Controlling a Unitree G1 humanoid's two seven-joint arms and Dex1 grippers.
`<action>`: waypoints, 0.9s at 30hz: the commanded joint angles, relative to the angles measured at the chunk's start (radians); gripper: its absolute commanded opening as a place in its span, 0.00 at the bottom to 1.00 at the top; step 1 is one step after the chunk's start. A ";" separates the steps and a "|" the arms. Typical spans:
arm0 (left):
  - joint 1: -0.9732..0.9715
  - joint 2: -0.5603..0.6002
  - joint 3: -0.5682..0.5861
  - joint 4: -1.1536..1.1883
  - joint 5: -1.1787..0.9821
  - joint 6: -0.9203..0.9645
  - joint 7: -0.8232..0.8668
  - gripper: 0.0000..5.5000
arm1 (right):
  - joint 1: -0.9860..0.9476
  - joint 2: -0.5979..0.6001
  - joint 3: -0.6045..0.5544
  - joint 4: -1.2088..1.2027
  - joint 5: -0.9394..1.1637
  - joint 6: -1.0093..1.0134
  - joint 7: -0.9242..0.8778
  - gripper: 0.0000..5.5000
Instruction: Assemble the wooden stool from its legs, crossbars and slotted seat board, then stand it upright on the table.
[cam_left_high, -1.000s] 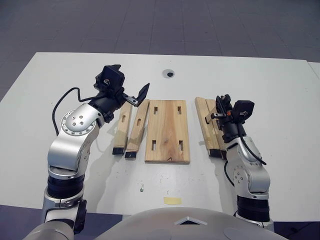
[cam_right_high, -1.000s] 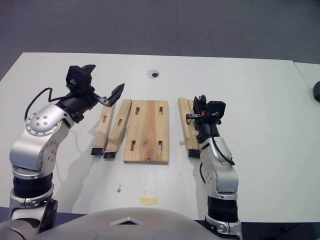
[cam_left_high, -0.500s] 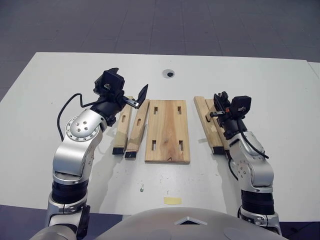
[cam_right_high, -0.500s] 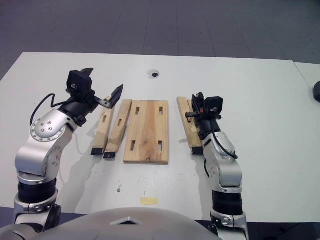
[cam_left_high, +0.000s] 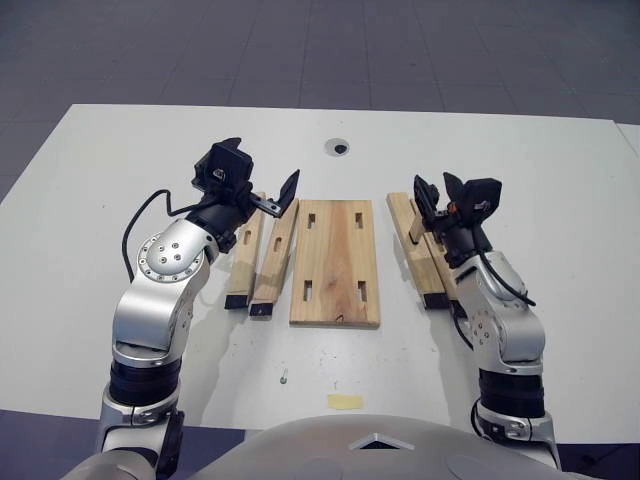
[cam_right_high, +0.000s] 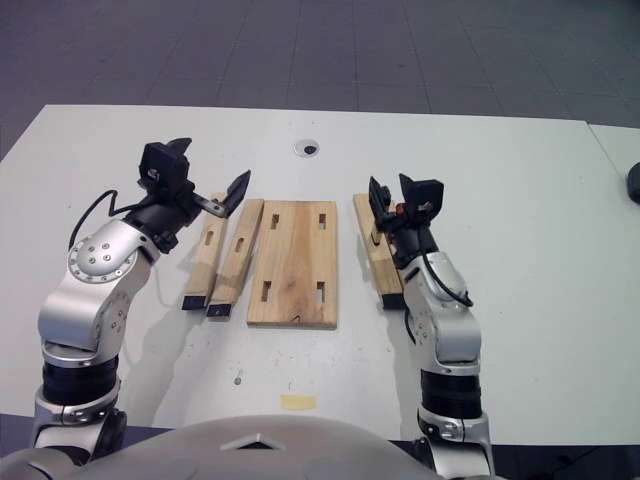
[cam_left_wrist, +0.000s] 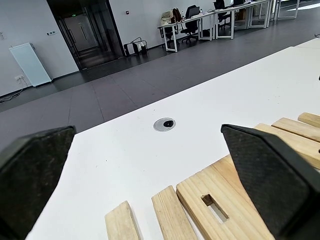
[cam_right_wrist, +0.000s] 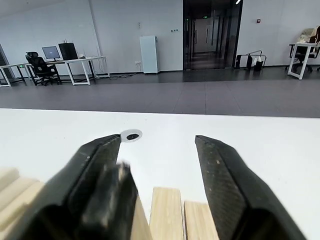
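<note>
Stool legs (cam_left_high: 262, 255), a pair left of centre on the table (cam_left_high: 120, 160), lie flat, long axes running near edge to far edge, dark tips nearest. Left gripper (cam_left_high: 260, 168) hangs spread wide over their far ends. Seat board (cam_left_high: 335, 262) lies centred, same heading. Right gripper (cam_left_high: 436, 190), parted, and its arm hide part of the right pair (cam_left_high: 412, 250).

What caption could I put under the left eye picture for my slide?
Open left gripper and open right gripper hover above wooden bars lying flat either side of the slotted seat board.
</note>
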 joint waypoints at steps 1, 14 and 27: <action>-0.002 0.001 -0.001 0.005 0.018 -0.011 0.004 0.98 | -0.091 -0.017 -0.009 -0.025 0.007 0.051 -0.004 0.64; -0.017 -0.023 -0.011 0.032 0.038 -0.036 0.020 0.98 | -0.244 -0.022 0.020 0.083 -0.006 0.079 0.030 0.98; -0.021 -0.028 -0.006 0.041 0.050 -0.043 0.016 0.98 | -0.255 -0.019 0.011 0.184 -0.014 0.116 0.022 0.98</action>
